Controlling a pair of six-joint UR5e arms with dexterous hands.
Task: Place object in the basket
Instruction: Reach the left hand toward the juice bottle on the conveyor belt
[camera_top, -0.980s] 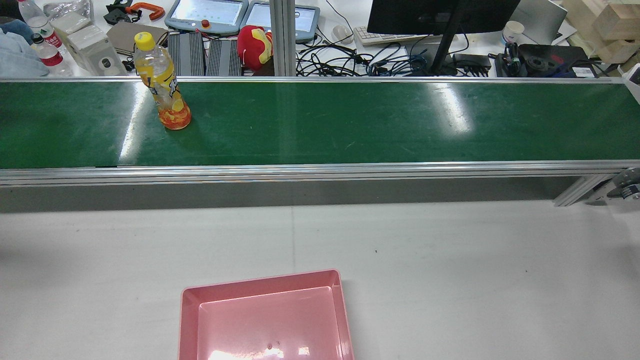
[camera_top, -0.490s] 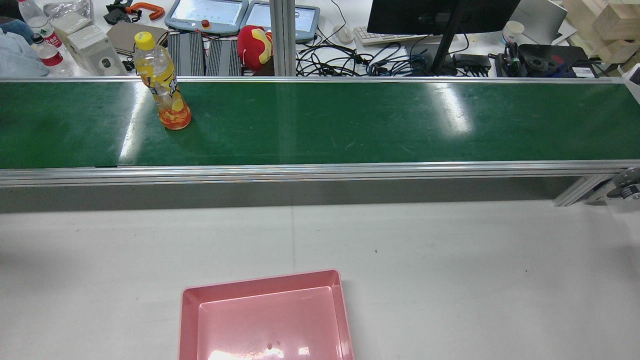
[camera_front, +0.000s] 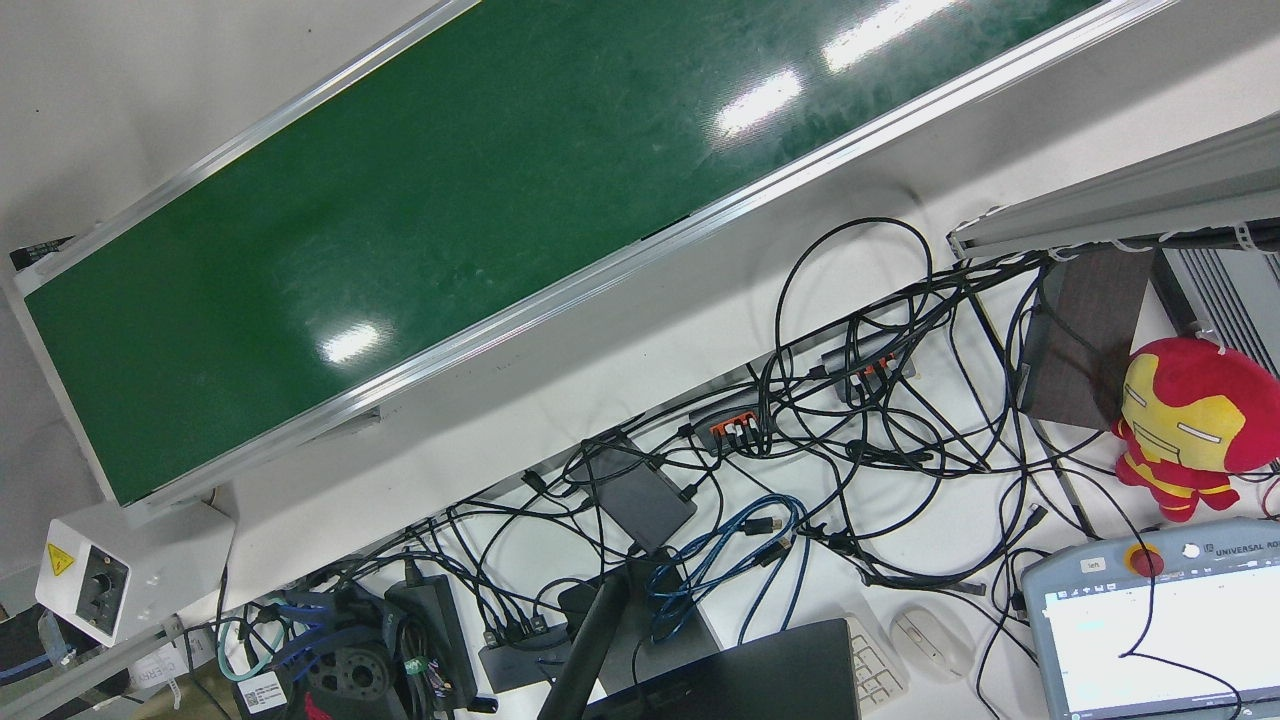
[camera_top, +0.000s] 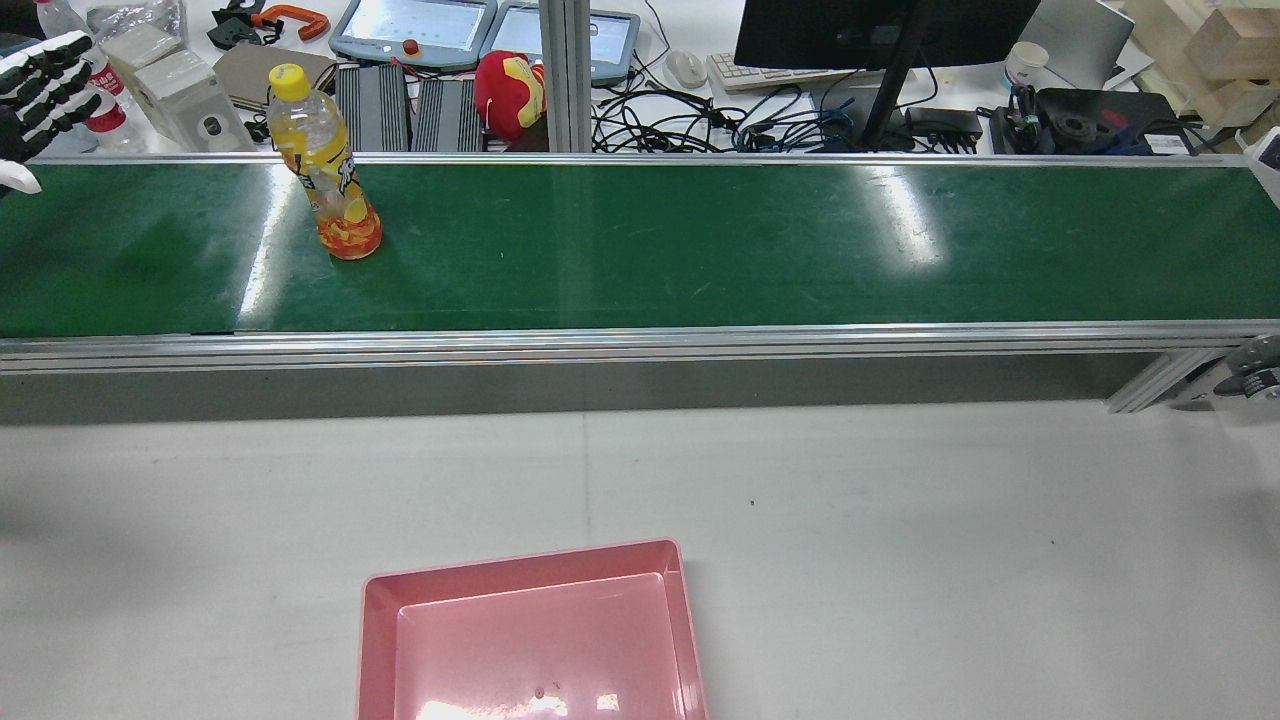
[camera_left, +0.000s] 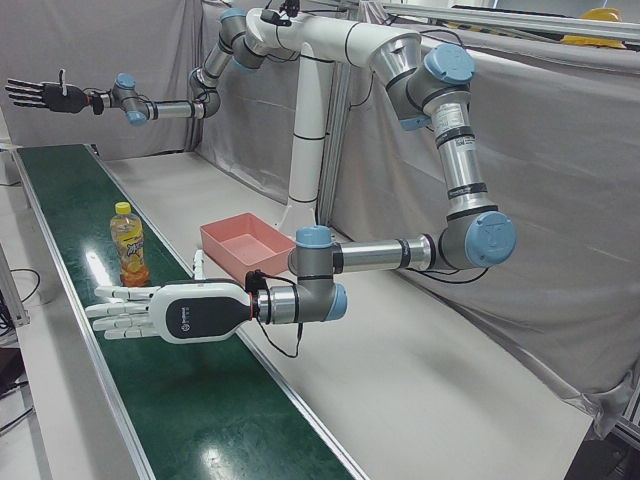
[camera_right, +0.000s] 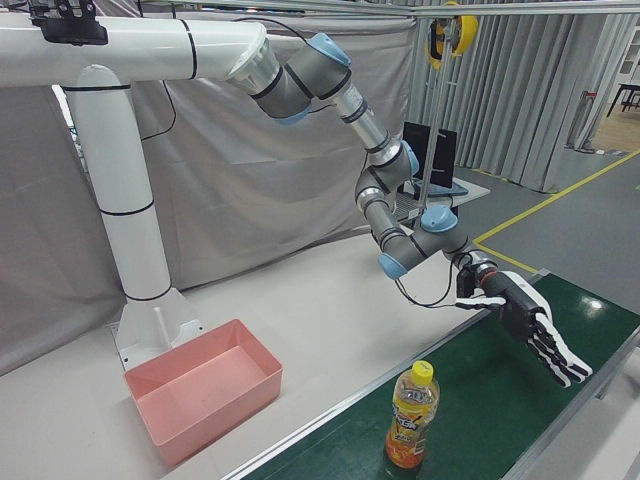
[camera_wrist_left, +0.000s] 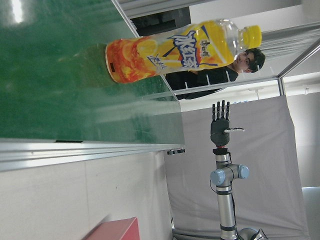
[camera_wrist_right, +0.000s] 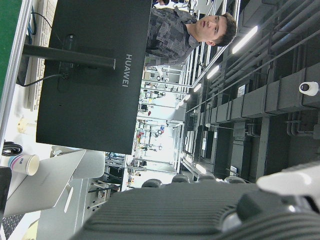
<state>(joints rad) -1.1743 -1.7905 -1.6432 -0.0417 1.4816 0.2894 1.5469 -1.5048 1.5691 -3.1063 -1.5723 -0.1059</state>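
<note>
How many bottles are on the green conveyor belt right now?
1. The orange drink bottle with a yellow cap stands upright on the green conveyor belt, toward its left end in the rear view. No view shows another bottle on the belt.

Bright, even overhead light throws white glare streaks on the green belt (camera_top: 640, 245); pictures sharp.

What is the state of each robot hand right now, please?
Left robot hand: open, holding nothing.
Right robot hand: open, holding nothing.
</note>
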